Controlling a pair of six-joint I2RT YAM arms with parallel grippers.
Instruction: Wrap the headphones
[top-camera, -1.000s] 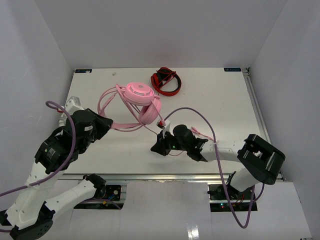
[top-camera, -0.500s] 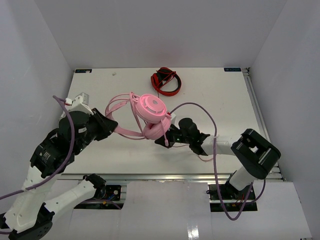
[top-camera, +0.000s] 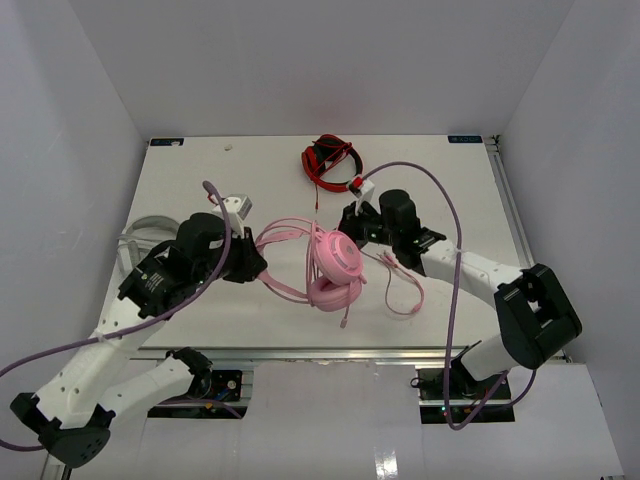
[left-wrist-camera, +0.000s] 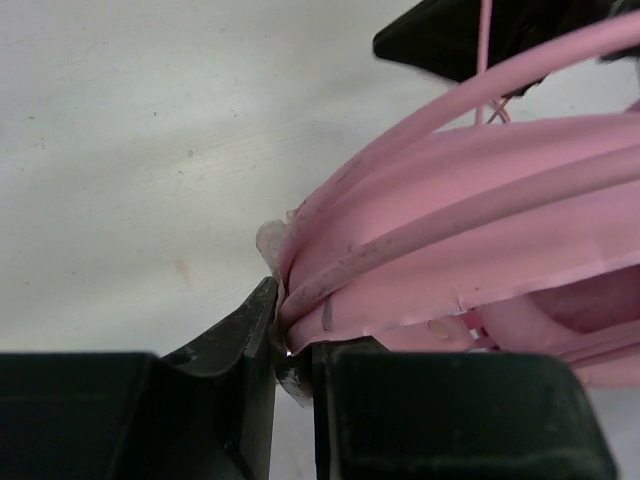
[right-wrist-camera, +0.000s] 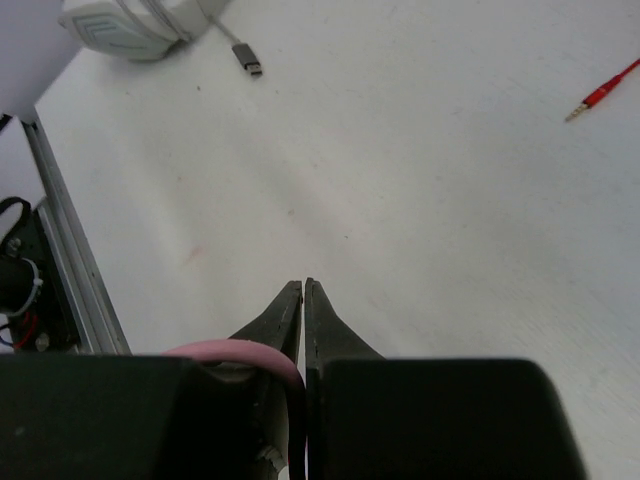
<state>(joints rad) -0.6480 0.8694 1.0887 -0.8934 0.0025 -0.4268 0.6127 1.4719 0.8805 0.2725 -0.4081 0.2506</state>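
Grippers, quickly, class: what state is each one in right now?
Left gripper: shut on the pink headphones, at the headband.
Right gripper: shut, with the pink cable pinched near the finger bases.

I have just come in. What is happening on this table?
Two robot arms are working on the pink headphones in the middle of the table. The left gripper is clamped on the headband. The right gripper is shut beside the ear cups; whether it pinches the thin cable is unclear. Only part of that cable lies in loose loops, not yet wrapped.
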